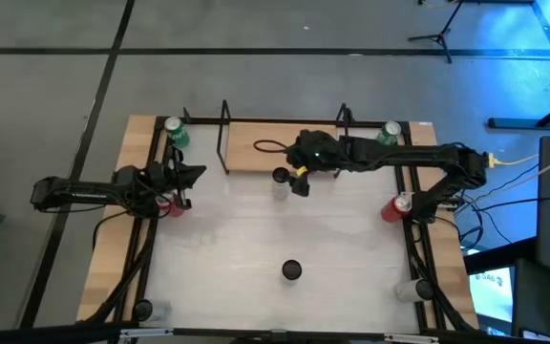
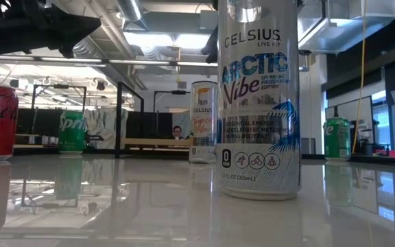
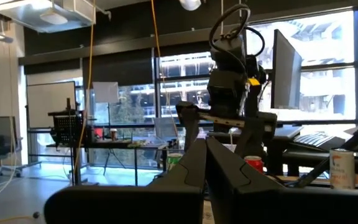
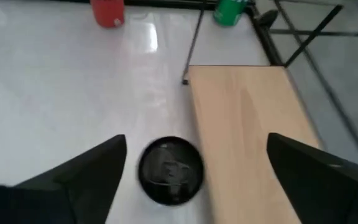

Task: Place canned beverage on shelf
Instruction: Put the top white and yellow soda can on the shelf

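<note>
The right gripper [image 4: 194, 171] hung spread wide above the upright Celsius can [image 1: 281, 176], just beside the shelf [image 1: 256, 156] on the desk [image 1: 256, 239]. The slim, rigid, slick can looked tippy, best pinched mid-body; the left gripper [image 3: 205, 163] waited pressed together

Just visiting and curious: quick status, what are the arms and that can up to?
Right pincer open above can beside shelf, not gripping. Left pincer shut, parked at left edge. Shelf board bare, nothing blocking.

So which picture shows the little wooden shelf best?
The high view: most of the light-wood shelf with black wire ends. The right wrist view shows its board and a wire end beside the open right hand. The low view shows it far behind the cans.
</note>
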